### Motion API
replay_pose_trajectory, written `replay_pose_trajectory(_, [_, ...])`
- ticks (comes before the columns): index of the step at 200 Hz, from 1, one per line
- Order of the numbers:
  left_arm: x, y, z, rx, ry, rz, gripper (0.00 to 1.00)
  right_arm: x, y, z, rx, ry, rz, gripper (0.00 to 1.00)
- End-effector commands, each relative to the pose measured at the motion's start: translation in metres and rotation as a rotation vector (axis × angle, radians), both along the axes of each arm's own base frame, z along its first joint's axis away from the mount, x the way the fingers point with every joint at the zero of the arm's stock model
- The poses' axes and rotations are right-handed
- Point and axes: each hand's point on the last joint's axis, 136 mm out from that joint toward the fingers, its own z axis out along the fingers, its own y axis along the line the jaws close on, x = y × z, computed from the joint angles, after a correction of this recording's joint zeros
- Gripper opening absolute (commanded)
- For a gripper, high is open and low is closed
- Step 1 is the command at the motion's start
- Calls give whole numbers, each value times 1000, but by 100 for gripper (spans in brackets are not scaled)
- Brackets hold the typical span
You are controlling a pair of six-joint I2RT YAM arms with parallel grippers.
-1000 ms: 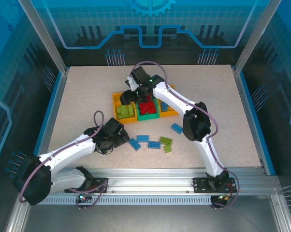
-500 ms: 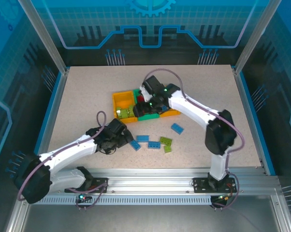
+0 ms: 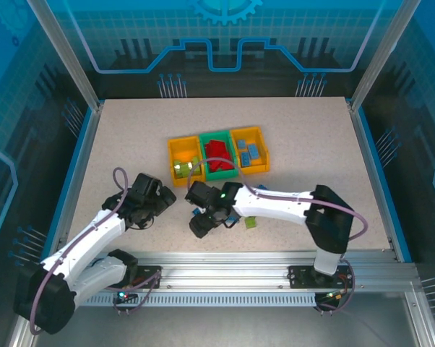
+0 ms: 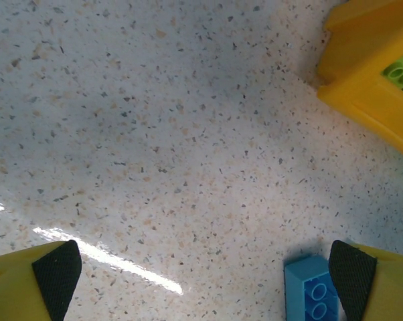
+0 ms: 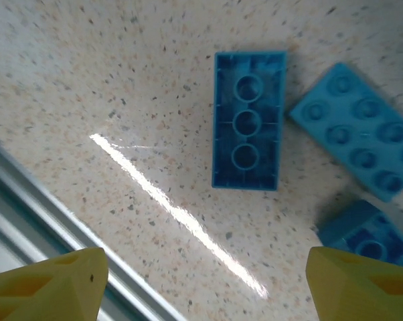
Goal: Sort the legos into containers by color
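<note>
Jaws on left gripper (image 4: 205, 271) and right gripper (image 5: 205, 284) are gaping wide, empty. Left wrist view is cropping a blue lego (image 4: 312, 297) at lower right.

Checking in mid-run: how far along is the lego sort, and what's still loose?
Mostly done: lime bricks sit in the left yellow bin, red bricks in the green bin, blue bricks in the right yellow bin. Nothing in hand: the left end effector and the right end effector are both open, the right above three loose blue bricks. Left: those, plus another loose blue brick and two loose lime bricks on the table.
</note>
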Motion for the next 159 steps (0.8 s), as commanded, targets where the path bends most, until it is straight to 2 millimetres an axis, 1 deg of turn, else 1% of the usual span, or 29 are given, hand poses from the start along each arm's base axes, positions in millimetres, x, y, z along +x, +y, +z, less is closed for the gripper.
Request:
replay_pose_trajectory(1, [-8, 3, -8, 5, 45, -28, 99, 7, 11, -12, -40, -44, -27, 79])
replay_pose_trajectory(20, [-10, 5, -9, 2, 49, -30, 99, 10, 12, -23, -74, -45, -30, 79])
replay_pose_trajectory(66, [-13, 6, -13, -8, 48, -22, 99, 17, 7, -47, -139, -34, -35, 79])
replay_pose_trajectory(134, [-14, 6, -14, -7, 50, -21, 99, 35, 10, -62, -172, -43, -27, 77])
replay_pose_trajectory(159, [-14, 7, -15, -7, 53, -17, 99, 37, 10, -64, -174, -43, -23, 71])
